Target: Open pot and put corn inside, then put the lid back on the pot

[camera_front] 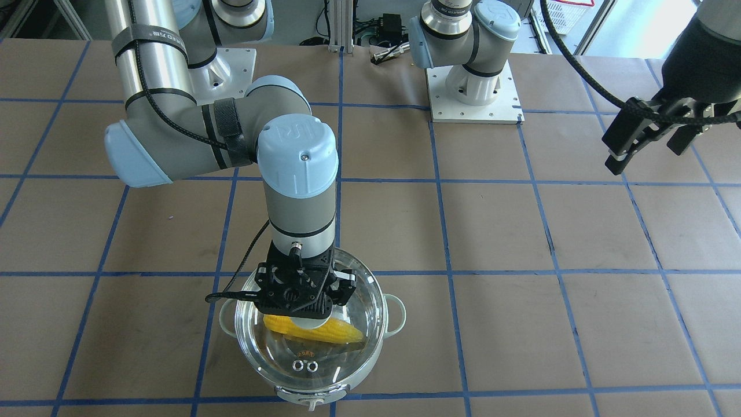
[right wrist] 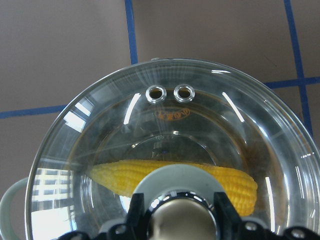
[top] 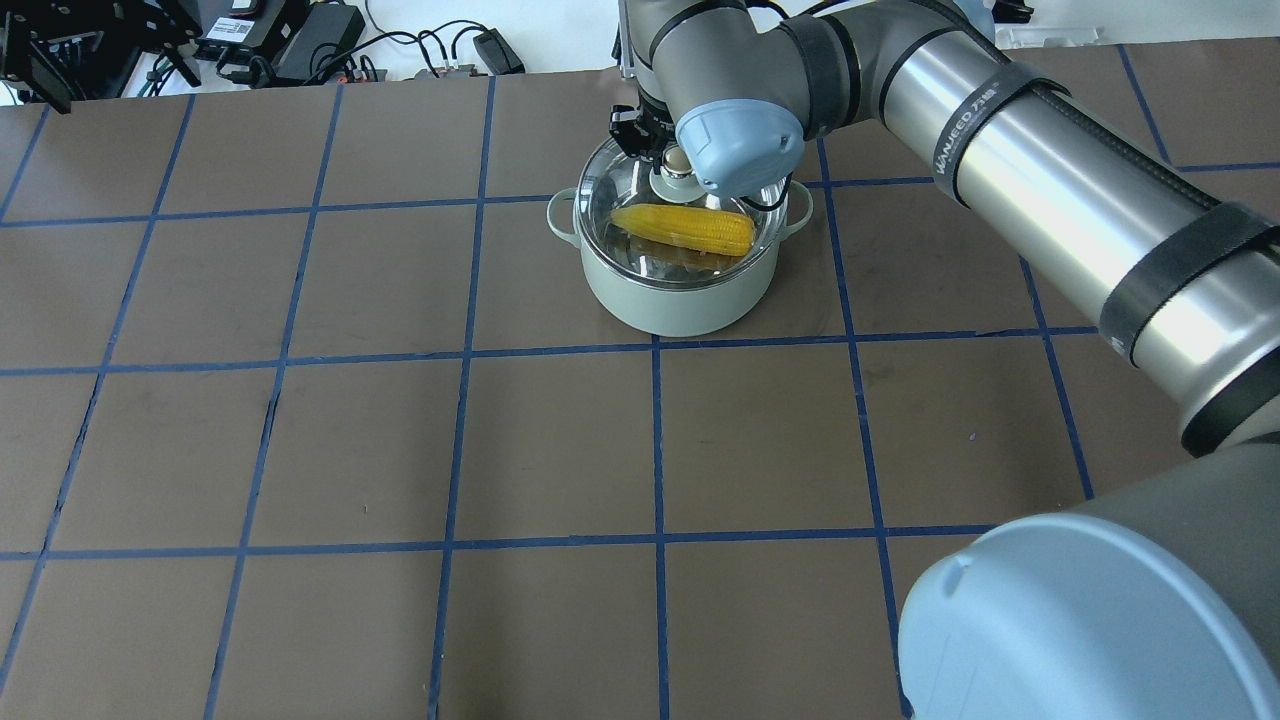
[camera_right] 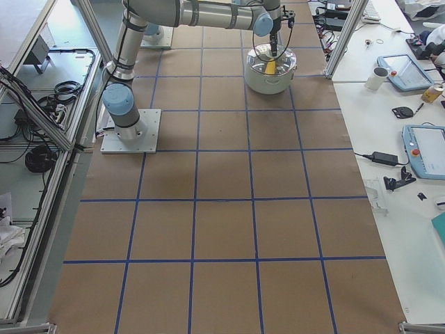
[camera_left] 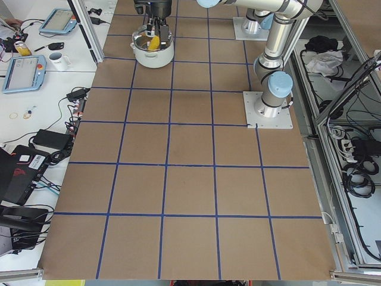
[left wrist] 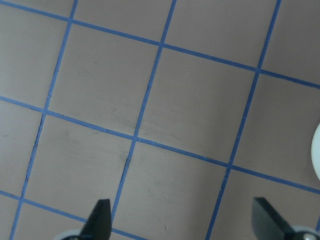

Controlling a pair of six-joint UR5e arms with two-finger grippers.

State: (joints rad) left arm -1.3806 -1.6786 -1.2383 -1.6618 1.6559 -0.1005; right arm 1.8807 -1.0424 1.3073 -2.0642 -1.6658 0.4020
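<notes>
Beige-gold and gleaming, the knob [right wrist: 178, 224] fills the bottom of the right wrist camera's view, pinched between the two black fingers [right wrist: 136, 210] of the right gripper [right wrist: 178, 212], which press on it from either side. It crowns the clear glass lid [right wrist: 215, 120], which sits level on the mint-green pot [top: 680, 300], rim on rim as far as the views show.

Through the dome the corn [right wrist: 235, 186] lies on its side on the pot's steel floor, tapered end toward the robot's left, wholly inside the rim. Two metal vent rings [right wrist: 156, 93] sit side by side near the lid's edge, on the side away from the robot's bases.

Seen from across the table, the right arm [camera_front: 298, 191] reaches out from its base and drops straight down onto the lid, its wrist upright over the pot's centre. The pot stands on the brown paper table [top: 300, 450] toward the operators' edge, a loop handle [camera_front: 396, 313] showing at each side and a strip of blue tape [top: 655, 440] running up to its foot.

At the robot's left, well apart from the pot, the left gripper [camera_front: 645, 155] hangs above the table with its fingers spread wide and nothing between them; its own camera shows only paper and tape grid beneath the two fingertips [left wrist: 100, 215].
</notes>
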